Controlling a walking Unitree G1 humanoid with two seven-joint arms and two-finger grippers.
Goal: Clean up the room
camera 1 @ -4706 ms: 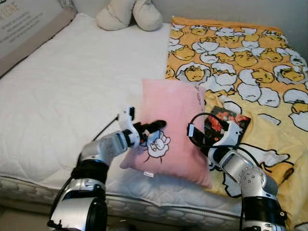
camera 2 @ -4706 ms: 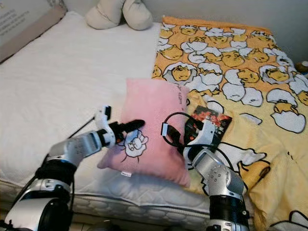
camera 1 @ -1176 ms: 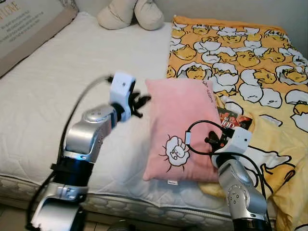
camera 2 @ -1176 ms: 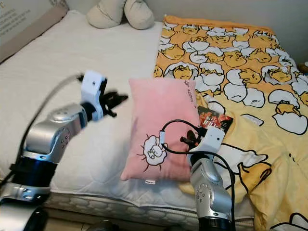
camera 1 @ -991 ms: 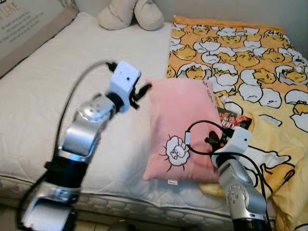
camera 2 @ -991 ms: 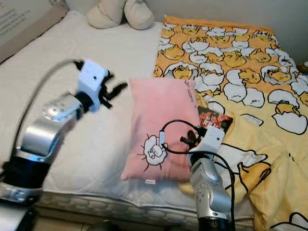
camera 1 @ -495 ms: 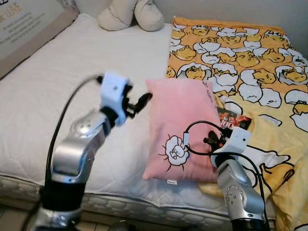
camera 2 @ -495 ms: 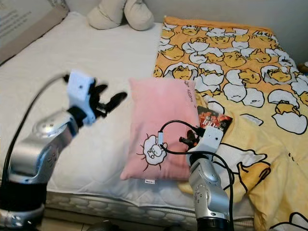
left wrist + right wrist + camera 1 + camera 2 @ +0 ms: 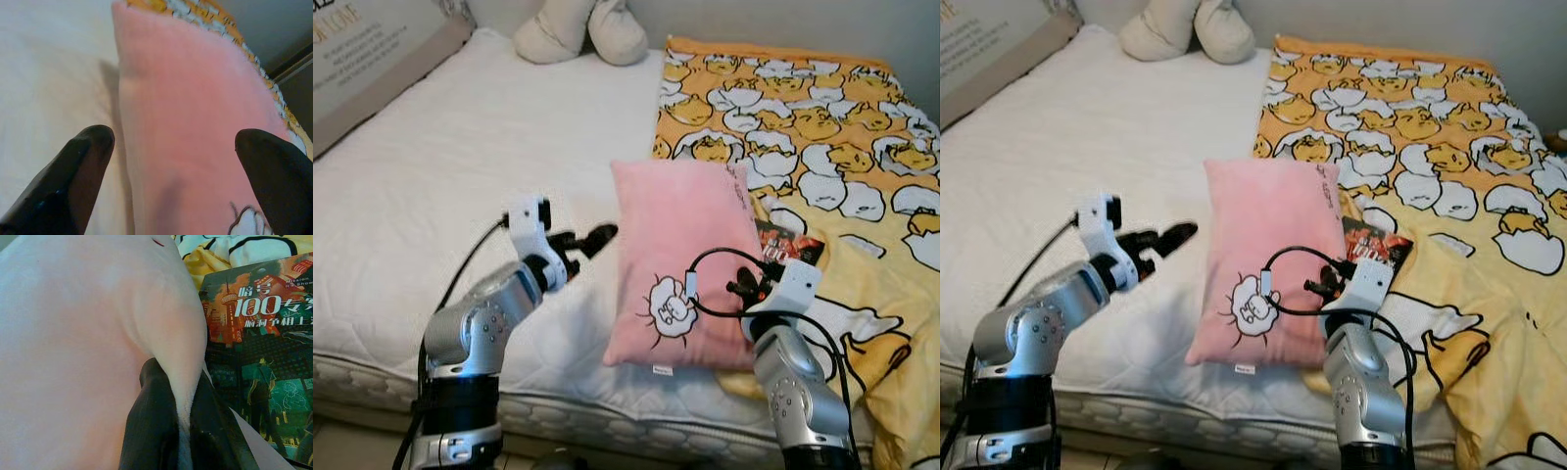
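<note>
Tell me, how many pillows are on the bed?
2: the pink pillow lies mid-bed, its edge pinched by the right gripper, and a large printed pillow is at the left edge of the bed. The cream plush by the wall isn't counted; others may be hidden.

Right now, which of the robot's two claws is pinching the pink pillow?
The right gripper: its black fingers are shut on the edge of the pink pillow, next to the book. The left gripper is open beside the pillow, holding nothing.
</note>
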